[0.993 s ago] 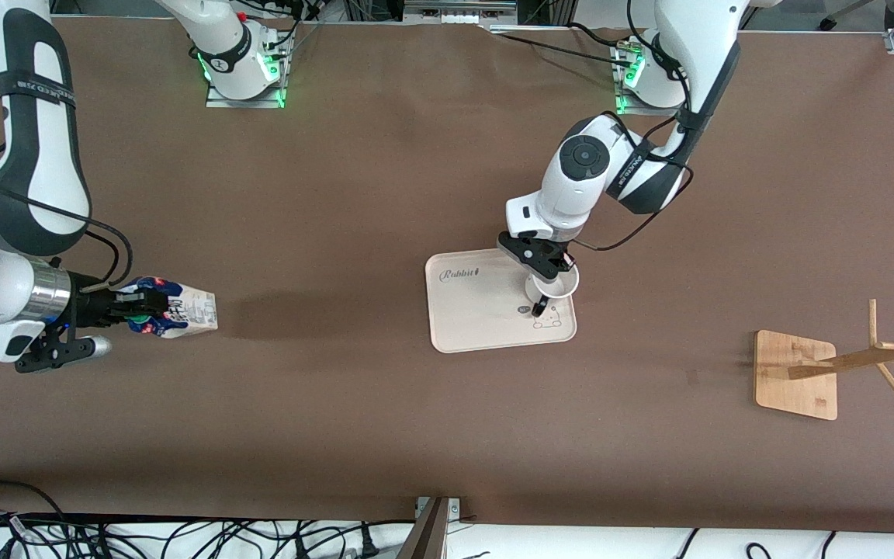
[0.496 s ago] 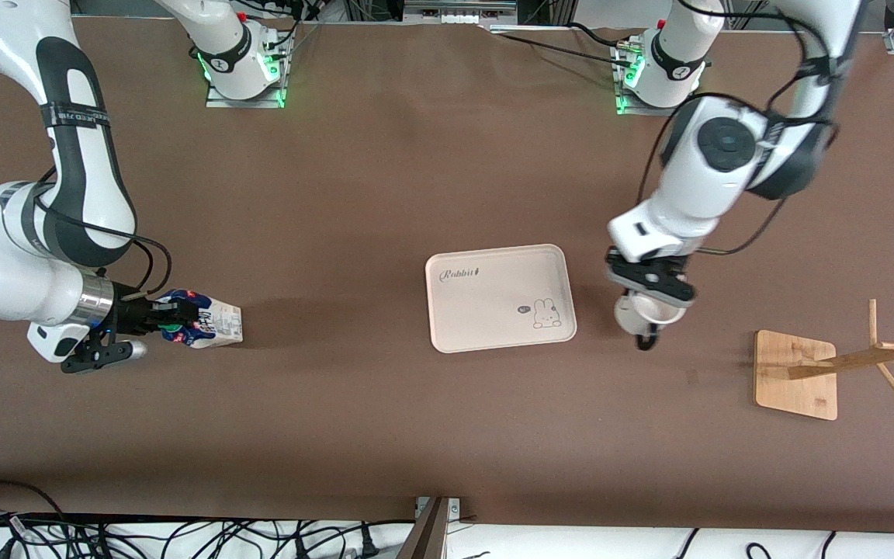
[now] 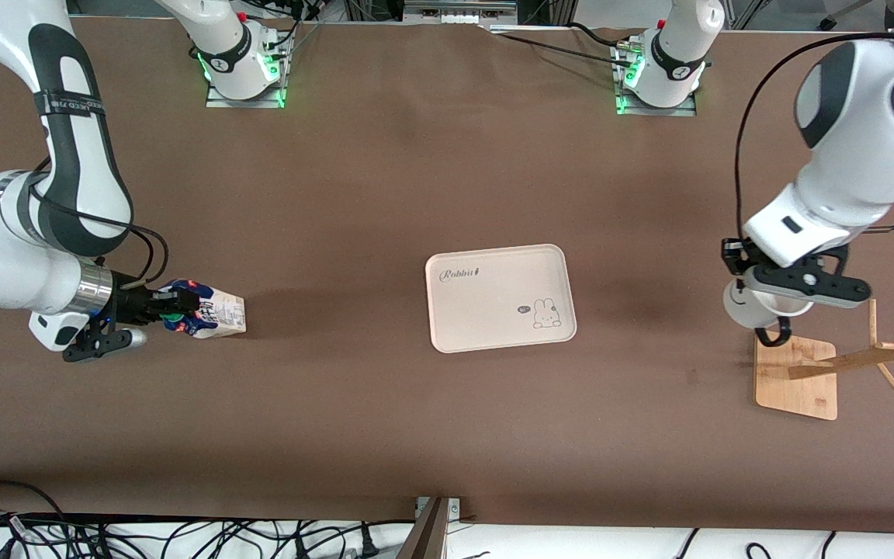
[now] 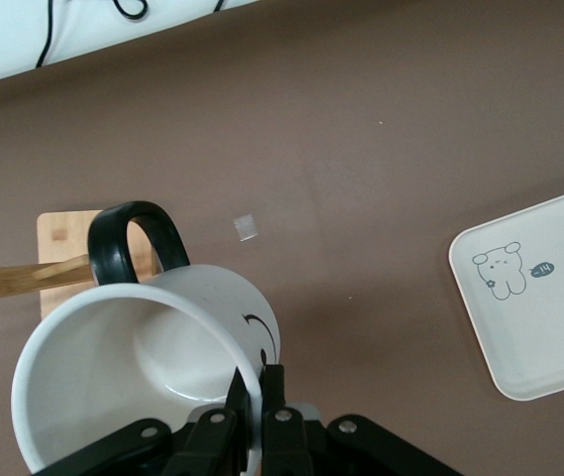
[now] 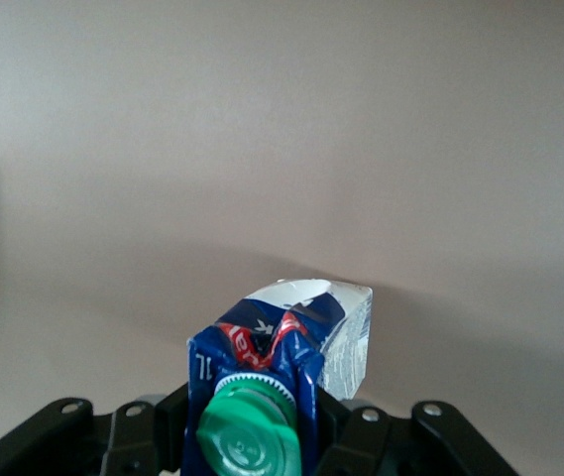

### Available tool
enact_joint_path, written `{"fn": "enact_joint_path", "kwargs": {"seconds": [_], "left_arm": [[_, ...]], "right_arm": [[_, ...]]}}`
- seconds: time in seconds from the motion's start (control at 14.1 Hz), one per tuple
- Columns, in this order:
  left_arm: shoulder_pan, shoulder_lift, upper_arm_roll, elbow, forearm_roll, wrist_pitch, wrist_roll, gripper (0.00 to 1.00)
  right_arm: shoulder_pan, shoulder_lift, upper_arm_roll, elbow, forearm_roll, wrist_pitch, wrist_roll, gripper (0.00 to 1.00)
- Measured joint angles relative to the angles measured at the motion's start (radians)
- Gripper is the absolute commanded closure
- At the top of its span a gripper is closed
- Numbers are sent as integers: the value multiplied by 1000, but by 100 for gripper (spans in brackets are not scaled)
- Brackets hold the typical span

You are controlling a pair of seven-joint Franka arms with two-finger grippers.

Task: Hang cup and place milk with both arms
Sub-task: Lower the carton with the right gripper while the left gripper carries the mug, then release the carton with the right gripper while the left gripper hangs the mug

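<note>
The cup [image 3: 750,309], a white mug with a black handle [image 3: 774,335], hangs tilted in my left gripper [image 3: 774,293], over the edge of the wooden rack's base [image 3: 796,376]. In the left wrist view the gripper [image 4: 258,399] is shut on the cup's rim [image 4: 153,362], and the handle [image 4: 133,238] lies next to a wooden peg [image 4: 24,281]. My right gripper [image 3: 158,307] is shut on the blue top of the milk [image 3: 214,312] and holds it nearly upright, over the table at the right arm's end. In the right wrist view, the green cap [image 5: 252,436] faces the camera.
A cream tray [image 3: 486,310] with a rabbit drawing lies at mid-table with nothing on it; it also shows in the left wrist view [image 4: 549,317]. The rack's slanted pegs [image 3: 881,355] reach toward the table's edge at the left arm's end.
My left arm has carried the cup from the tray toward the left arm's end, to the rack's base. My right gripper has moved the milk a little toward the tray.
</note>
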Motion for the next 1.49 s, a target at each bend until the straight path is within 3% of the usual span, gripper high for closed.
{"fn": "enact_joint_path", "kwargs": {"seconds": [0.35,0.78,0.85,0.92,0.99,1.06,1.49], "left_arm": [[21,16,84,23,-59,-1,162,100],[26,47,155,68,-94,0,255,100],[29,48,164,73,-103,0,270,100],[32,48,169,76,-107,0,281,100],[34,49,173,78,-108,2,292,100],[35,50,177,80,-108,5,300,100],[51,69,216,82,-155,7,394,100]], "right_arm": [[-2,-57,-9,-123,0,70,-55,71],[-3,-94,-39,-180,0,70,-56,68],[-3,-95,-45,-182,0,70,-57,63],[-3,-95,-49,-183,0,70,-58,50],[-3,-95,-50,-184,0,70,-58,7],[-3,-95,-50,-184,1,70,-58,0],[-4,-96,-52,-182,2,72,-57,0]]}}
